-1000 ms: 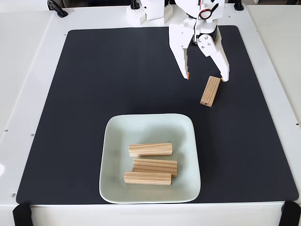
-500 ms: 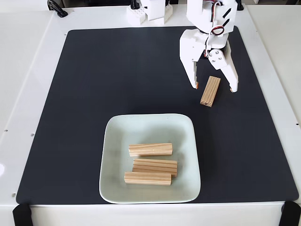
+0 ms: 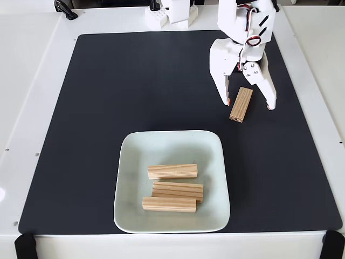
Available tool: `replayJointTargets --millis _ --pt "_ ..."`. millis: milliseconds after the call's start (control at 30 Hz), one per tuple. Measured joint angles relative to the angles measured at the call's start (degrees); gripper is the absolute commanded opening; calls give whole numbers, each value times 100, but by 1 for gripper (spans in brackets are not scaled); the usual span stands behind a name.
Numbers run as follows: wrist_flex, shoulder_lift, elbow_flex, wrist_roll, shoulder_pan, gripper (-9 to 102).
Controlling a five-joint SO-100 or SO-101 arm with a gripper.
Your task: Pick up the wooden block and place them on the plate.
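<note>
Straddling one wooden block point(image 3: 241, 104), the gripper point(image 3: 249, 104) gapes wide; three blocks point(image 3: 172, 171) lie on one plate point(image 3: 129, 162).

Gripper point(image 3: 249, 104) spread wide, fingers either side of a wooden block point(image 3: 241, 104) lying tilted on the black mat point(image 3: 108, 97). Three more blocks point(image 3: 172, 186) inside the pale square plate point(image 3: 128, 162) below.
</note>
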Motion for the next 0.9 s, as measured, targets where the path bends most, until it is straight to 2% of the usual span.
replayJointTargets --millis 900 --pt "-9 -97 149 0 -202 39"
